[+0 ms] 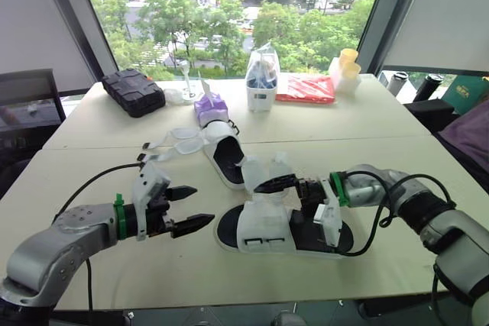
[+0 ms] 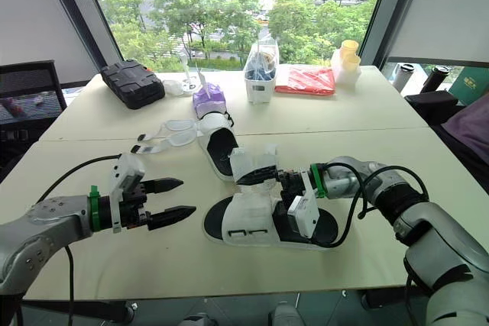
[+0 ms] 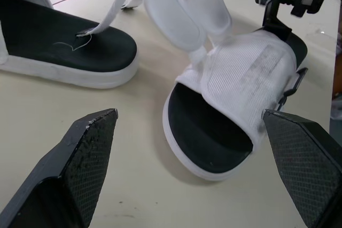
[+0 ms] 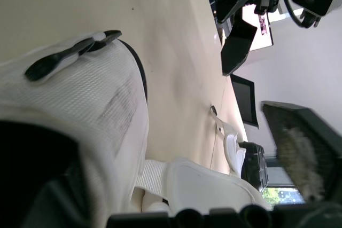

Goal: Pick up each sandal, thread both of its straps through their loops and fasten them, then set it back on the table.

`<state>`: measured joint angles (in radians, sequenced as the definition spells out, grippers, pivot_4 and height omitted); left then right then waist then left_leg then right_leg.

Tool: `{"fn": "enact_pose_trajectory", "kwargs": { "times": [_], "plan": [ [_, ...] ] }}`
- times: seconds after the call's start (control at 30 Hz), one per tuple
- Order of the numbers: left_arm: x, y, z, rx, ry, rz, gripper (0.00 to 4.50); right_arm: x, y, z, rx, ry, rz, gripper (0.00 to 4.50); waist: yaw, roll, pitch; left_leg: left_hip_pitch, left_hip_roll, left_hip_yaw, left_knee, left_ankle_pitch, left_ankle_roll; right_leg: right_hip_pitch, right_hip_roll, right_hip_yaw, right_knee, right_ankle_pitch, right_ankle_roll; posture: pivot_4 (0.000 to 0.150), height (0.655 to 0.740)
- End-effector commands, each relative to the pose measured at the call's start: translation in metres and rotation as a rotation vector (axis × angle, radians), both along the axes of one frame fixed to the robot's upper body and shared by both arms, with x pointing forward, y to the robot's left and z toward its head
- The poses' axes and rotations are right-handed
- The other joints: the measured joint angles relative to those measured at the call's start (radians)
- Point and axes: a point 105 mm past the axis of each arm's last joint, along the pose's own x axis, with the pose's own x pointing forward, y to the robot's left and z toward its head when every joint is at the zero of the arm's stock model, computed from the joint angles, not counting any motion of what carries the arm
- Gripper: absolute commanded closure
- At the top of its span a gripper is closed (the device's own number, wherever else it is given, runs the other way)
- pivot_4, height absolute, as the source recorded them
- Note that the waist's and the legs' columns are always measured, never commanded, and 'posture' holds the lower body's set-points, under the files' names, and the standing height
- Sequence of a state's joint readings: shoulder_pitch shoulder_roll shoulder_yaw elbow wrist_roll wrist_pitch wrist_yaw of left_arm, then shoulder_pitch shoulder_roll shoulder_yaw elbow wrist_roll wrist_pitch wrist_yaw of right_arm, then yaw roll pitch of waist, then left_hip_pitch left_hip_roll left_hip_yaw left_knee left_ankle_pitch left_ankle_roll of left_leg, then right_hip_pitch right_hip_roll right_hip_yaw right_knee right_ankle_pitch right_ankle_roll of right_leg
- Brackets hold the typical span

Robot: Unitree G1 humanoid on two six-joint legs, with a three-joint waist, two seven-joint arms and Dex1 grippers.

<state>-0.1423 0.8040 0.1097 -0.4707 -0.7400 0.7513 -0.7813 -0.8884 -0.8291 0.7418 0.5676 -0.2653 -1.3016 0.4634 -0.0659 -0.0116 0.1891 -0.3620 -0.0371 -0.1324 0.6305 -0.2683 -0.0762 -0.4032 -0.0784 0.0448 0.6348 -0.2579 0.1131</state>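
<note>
The near sandal (image 1: pixel 263 230) lies at the table's front middle, with a black footbed and a white mesh upper (image 3: pixel 240 86). Its two strap flaps (image 1: pixel 263 172) stand up unfastened. My right gripper (image 1: pixel 286 196) is open over its heel end, the upper finger (image 1: pixel 276 183) reaching to the flaps and the lower finger hidden in the sandal. My left gripper (image 1: pixel 187 209) hangs open just left of the sandal's toe, holding nothing. The second sandal (image 1: pixel 223 156) lies behind, its loose straps (image 1: pixel 172 143) splayed to the left.
Along the far side of the table stand a black case (image 1: pixel 134 91), a purple tissue box (image 1: pixel 211 107), a white holder with a bag (image 1: pixel 262 82), a red packet (image 1: pixel 306 89) and yellow cups (image 1: pixel 348 66). Bottles (image 1: pixel 397 82) stand off the right edge.
</note>
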Motion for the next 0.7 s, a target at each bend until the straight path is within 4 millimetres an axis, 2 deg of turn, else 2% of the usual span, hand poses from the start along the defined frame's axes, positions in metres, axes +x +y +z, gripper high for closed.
{"fn": "enact_pose_trajectory", "kwargs": {
  "times": [0.03,0.13,0.2,0.27,0.43,0.57,0.63,0.7],
  "plan": [
    [0.000,-0.002,-0.001,0.054,-0.043,-0.046,0.00,-0.001,-0.010,0.014,-0.018,-0.059,-0.001,0.02,0.001,0.000,0.000,0.000,0.000,0.000,0.000,0.000,0.000,0.000,0.000,0.000,0.000,0.000,0.000,0.150,0.7400],
    [0.003,-0.004,-0.010,0.086,-0.039,-0.087,0.00,0.004,-0.037,0.013,-0.156,-0.096,-0.056,0.02,0.006,0.000,0.000,0.000,0.000,0.000,0.000,0.000,0.000,0.000,0.000,0.000,0.000,0.000,0.000,0.150,0.7400],
    [0.006,-0.005,-0.012,0.094,-0.043,-0.101,0.00,0.006,-0.046,0.014,-0.202,-0.109,-0.079,0.02,0.010,0.000,0.000,0.000,0.000,0.001,0.000,0.000,0.000,0.000,0.000,0.000,0.000,0.000,0.000,0.150,0.7400],
    [0.010,-0.006,-0.011,0.082,-0.046,-0.109,0.00,0.006,-0.064,0.003,-0.329,-0.108,-0.112,0.02,0.010,0.000,0.000,0.001,0.000,0.001,0.000,0.000,0.000,0.000,0.000,0.000,0.000,0.000,0.000,0.150,0.7400],
    [0.013,-0.010,-0.016,0.076,-0.035,-0.149,0.00,0.013,-0.087,0.013,-0.278,-0.109,-0.234,0.02,0.006,0.000,0.000,0.002,0.000,0.003,0.000,0.000,0.001,0.001,0.000,0.002,0.000,0.000,0.000,0.150,0.7400],
    [0.019,-0.020,-0.028,0.067,-0.018,-0.188,0.00,0.036,-0.123,0.034,-0.224,-0.145,-0.460,0.02,0.007,0.000,0.000,0.003,0.000,0.005,0.000,-0.001,0.001,0.001,-0.001,0.003,0.000,0.000,0.000,0.150,0.7400],
    [0.023,-0.024,-0.032,0.073,-0.021,-0.207,0.52,0.043,-0.135,0.039,-0.204,-0.158,-0.532,0.00,0.010,0.000,0.000,0.003,0.000,0.006,0.000,-0.001,0.001,0.001,-0.001,0.003,0.000,0.000,0.000,0.150,0.7400],
    [0.025,-0.030,-0.036,0.082,-0.017,-0.232,1.28,0.049,-0.143,0.046,-0.175,-0.174,-0.596,0.00,0.011,0.000,0.000,0.003,0.000,0.006,0.000,-0.001,0.001,0.001,-0.001,0.003,0.000,0.000,0.000,0.150,0.7400]
  ]
}}
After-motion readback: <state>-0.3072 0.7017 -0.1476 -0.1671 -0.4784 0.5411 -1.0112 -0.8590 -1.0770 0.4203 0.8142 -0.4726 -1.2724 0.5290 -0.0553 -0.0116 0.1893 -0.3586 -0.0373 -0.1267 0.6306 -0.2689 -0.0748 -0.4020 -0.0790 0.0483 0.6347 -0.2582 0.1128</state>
